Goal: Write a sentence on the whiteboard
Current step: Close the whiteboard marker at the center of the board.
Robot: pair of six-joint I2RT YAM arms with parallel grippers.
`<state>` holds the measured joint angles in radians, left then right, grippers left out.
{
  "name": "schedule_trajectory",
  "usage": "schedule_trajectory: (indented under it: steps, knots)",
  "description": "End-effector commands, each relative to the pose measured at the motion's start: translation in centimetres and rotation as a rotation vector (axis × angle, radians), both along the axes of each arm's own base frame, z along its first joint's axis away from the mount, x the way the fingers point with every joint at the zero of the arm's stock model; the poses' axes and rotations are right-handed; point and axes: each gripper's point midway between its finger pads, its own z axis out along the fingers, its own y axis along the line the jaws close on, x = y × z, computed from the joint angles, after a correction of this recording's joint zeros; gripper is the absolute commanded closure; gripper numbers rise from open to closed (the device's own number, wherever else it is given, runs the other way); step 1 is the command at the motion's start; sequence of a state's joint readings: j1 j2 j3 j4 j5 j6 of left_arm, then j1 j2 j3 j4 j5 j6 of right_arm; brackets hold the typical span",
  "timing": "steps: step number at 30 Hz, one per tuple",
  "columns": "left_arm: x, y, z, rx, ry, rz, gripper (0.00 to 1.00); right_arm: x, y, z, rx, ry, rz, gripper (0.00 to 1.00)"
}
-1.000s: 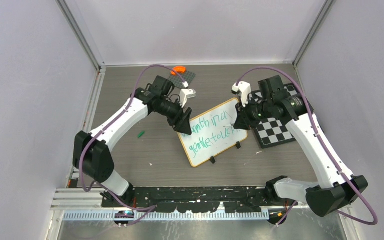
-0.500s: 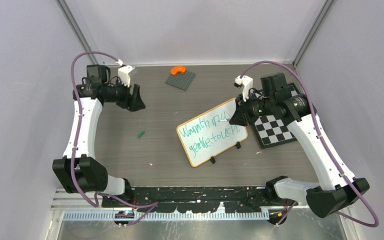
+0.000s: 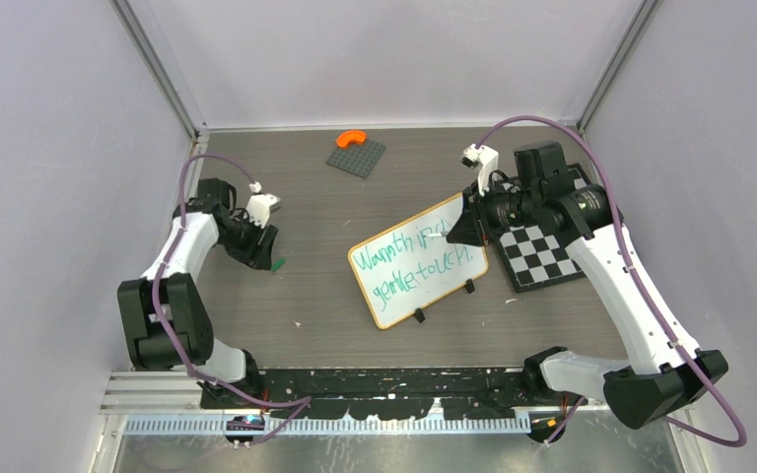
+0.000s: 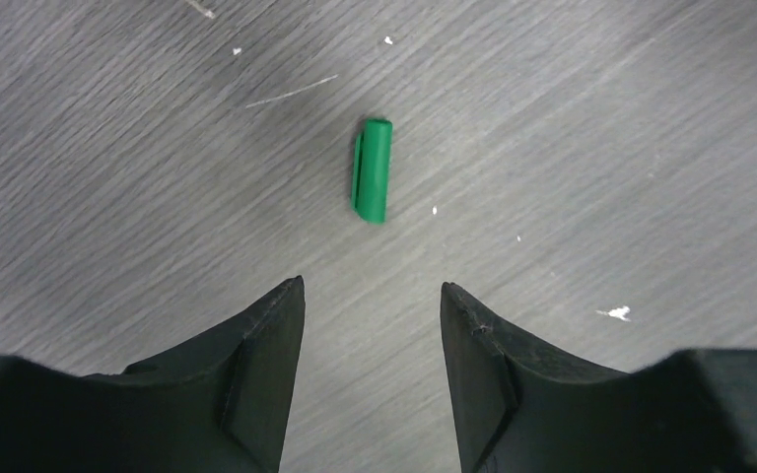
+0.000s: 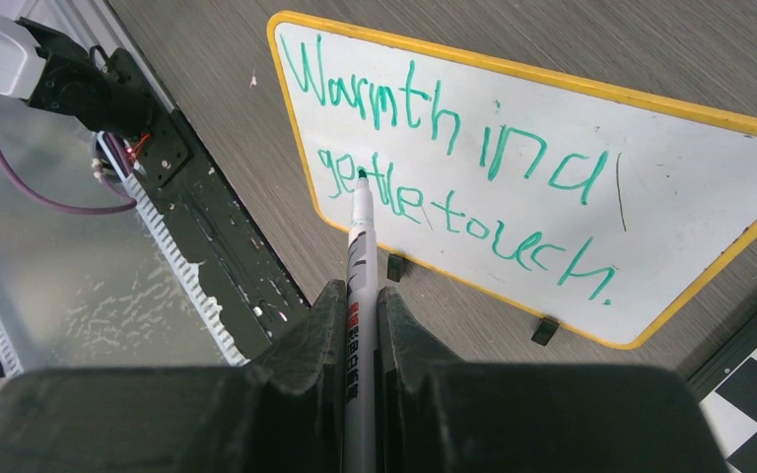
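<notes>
The sentence (image 5: 442, 118) looks finished: two lines of green lettering with a full stop. The step in hand, as I judge it, is fetching the cap (image 4: 373, 169) to close the marker (image 5: 358, 236). The left jaws hang released above the tabletop (image 4: 601, 118), gripping nothing, and the cap lies just ahead of their tips. To do this well, bring the jaws forward until the cap sits between them. Close across its narrow width rather than its length, and low enough that the round plastic does not squirt out. It is a short, smooth green cylinder with a clip ridge along one side, lying on grey wood-grain laminate flecked with white crumbs, so it may roll at a nudge. The right jaws are clenched on the marker's white barrel, its green tip bare and poised over the second line, though contact cannot be told. Keeping it lifted avoids a stray stroke. The whiteboard (image 5: 690, 187) lies mid-tabletop beside the checkerboard (image 3: 542, 258) — glossy white, yellow-orange rim, rounded corners, small black clips (image 5: 545, 330) on its near edge.
</notes>
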<state>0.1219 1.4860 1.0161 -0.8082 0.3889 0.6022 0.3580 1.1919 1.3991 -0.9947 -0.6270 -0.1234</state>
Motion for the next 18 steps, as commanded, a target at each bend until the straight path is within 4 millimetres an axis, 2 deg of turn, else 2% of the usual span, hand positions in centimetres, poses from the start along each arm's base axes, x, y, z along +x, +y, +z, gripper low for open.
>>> schedule_trajectory:
  steps: [1, 11, 13, 18]
  knots:
    - [2.4, 0.0, -1.6, 0.046, -0.079, -0.043, 0.46, 0.5, 0.5, 1.1, 0.035, -0.025, 0.003, 1.00]
    - [2.6, -1.1, -5.0, 0.124, -0.058, -0.127, 0.45, 0.8, 0.4, 0.7, 0.020, -0.019, -0.009, 1.00]
    - [2.6, -0.7, -5.7, 0.148, -0.056, -0.128, 0.48, 0.8, 0.3, 0.7, 0.018, -0.020, -0.010, 1.00]
    - [2.1, -1.5, -6.8, 0.171, -0.042, -0.170, 0.60, 1.0, 0.3, 0.9, 0.012, -0.022, -0.012, 1.00]
